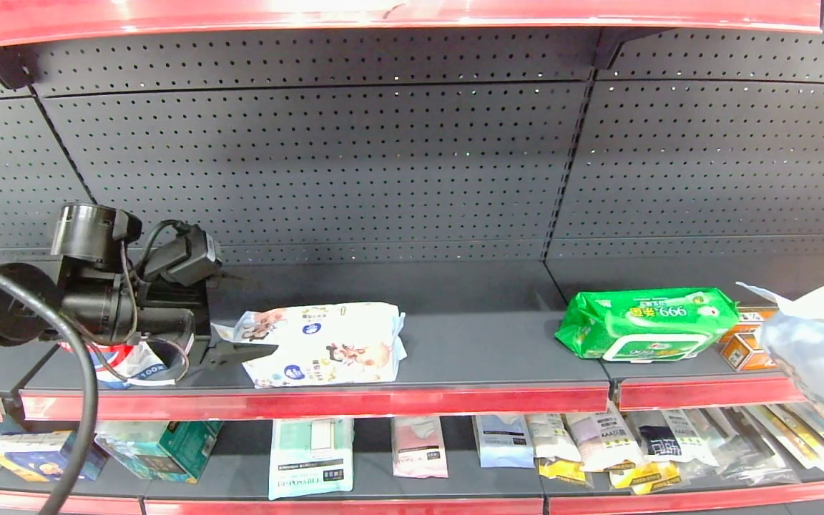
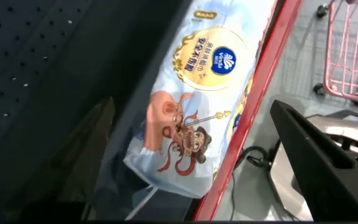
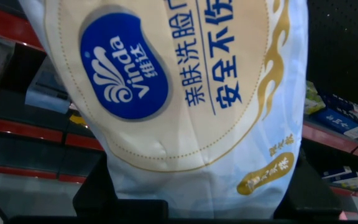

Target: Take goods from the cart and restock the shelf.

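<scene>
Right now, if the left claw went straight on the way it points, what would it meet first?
The white pack lying on the shelf: the left claw points along the shelf straight at its near end. Whether the tips touch it is unclear.

My left arm [image 1: 97, 307] covers most of a red-and-white pack [image 1: 141, 363] — what it is, I cannot tell. The tissue pack [image 1: 823, 357] on my right runs off the edge — the pink cart [image 2: 353, 56] too.
</scene>
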### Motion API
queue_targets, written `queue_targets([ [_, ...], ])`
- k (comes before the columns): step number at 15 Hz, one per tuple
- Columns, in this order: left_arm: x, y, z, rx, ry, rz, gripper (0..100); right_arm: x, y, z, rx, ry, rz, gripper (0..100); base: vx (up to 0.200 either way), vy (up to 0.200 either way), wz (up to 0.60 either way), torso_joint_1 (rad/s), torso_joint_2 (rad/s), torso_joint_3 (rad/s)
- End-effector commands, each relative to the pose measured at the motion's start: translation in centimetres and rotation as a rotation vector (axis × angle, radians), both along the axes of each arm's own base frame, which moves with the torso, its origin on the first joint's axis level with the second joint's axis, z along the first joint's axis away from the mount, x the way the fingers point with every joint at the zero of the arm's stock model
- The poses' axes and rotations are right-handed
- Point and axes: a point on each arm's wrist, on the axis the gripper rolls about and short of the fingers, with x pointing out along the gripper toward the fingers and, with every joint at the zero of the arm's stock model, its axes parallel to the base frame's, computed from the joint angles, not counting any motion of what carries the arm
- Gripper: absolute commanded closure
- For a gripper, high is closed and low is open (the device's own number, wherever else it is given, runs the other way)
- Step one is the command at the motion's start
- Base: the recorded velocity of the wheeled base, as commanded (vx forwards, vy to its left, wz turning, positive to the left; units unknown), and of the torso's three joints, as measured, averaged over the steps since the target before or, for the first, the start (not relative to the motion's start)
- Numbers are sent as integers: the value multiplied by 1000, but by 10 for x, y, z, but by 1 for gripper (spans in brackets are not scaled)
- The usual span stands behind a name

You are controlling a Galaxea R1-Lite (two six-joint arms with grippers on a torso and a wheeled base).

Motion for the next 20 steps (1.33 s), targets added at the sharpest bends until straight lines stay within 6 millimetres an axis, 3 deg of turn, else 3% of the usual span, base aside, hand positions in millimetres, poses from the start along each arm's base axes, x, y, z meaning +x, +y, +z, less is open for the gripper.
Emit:
queue_targets([
  [1, -14, 6, 20, -38, -11, 55, 0, 0, 0, 0, 3, 3, 2, 100, 0, 0, 0, 0, 0, 0],
  [5, -39, 5, 33, -130, 77, 136, 0, 1, 0, -2, 6, 12, 8, 100, 0, 0, 0, 0, 0, 0],
  [10, -40, 6, 47, -253, 108, 266, 0, 0, 0, -3, 6, 11, 10, 100, 0, 0, 0, 0, 0, 0],
  [12, -32, 7, 40, -277, 30, 504, 0, 0, 0, -3, 6, 11, 10, 100, 0, 0, 0, 0, 0, 0],
  [15, -41, 2, 32, -317, -113, 800, 0, 0, 0, -3, 7, 6, 9, 100, 0, 0, 0, 0, 0, 0],
  [16, -49, -1, 35, -336, -141, 838, 0, 0, 0, -2, 9, 4, 9, 100, 0, 0, 0, 0, 0, 0],
  [18, -104, -11, 44, -415, -184, 859, 0, 1, 0, -3, 26, 12, 10, 100, 0, 0, 0, 0, 0, 0],
  [20, -155, -11, 42, -430, -202, 823, 0, 4, 1, -2, 31, 23, 32, 100, 0, 0, 0, 0, 0, 0],
])
